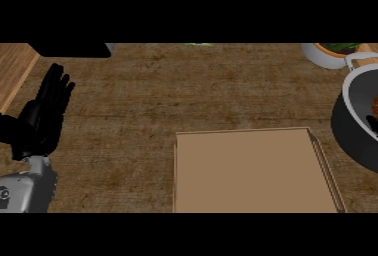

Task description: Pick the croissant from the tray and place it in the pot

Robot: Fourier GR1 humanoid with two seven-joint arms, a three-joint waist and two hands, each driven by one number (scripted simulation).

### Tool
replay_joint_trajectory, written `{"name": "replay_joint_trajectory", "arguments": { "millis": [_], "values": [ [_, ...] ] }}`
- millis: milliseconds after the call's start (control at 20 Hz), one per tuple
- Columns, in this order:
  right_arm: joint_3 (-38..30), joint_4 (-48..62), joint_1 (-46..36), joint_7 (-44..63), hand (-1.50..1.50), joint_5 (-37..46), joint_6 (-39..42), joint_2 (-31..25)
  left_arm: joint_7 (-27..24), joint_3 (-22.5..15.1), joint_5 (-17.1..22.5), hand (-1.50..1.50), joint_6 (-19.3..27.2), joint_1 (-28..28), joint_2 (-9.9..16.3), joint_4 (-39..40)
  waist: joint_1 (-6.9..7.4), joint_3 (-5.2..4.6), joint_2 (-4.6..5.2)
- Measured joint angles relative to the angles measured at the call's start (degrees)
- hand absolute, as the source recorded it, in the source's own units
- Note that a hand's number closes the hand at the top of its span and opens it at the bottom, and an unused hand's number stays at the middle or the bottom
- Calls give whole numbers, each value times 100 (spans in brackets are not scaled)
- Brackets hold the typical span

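Nearest the view lies the tray (251,172), and no croissant shows on it. At the right edge stands the pot (353,125); a reddish-brown patch inside it is probably the croissant (375,106), with a dark shape just beside it, perhaps the right hand (371,122), whose fingers I cannot tell. The left hand (43,117) rests at the left, fingers straight and holding nothing. One risk: if that hand lifts carelessly, it may catch the rim and shift the pot on the desk (184,90).

The flat tan rectangular tray (251,172) looks matt like cardboard; the brown counter top (184,90) is rough, the dark round pot (353,125) matt metal.
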Motion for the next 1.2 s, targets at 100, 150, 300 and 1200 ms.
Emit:
{"name": "replay_joint_trajectory", "arguments": {
  "millis": [100, 150, 300, 1200],
  "values": [
    [-25, 648, -219, -226, 150, -20, -98, -182, -33, 32, -9, 0, -2, -16, -8, 53, -10, -4, -4],
    [-32, 958, -352, -271, 150, -47, -108, -218, -8, 12, -29, 0, 9, -15, -16, 10, -3, -9, -6],
    [-157, 1794, -579, -387, -150, -149, -69, -376, 3, 3, -19, 0, -14, -4, -31, -8, -2, -37, -9],
    [-1557, 4055, -1412, -2089, -150, -2561, 1918, -991, 94, -10, -84, 0, 27, 80, -79, -159, -58, -79, -49]
  ]
}}
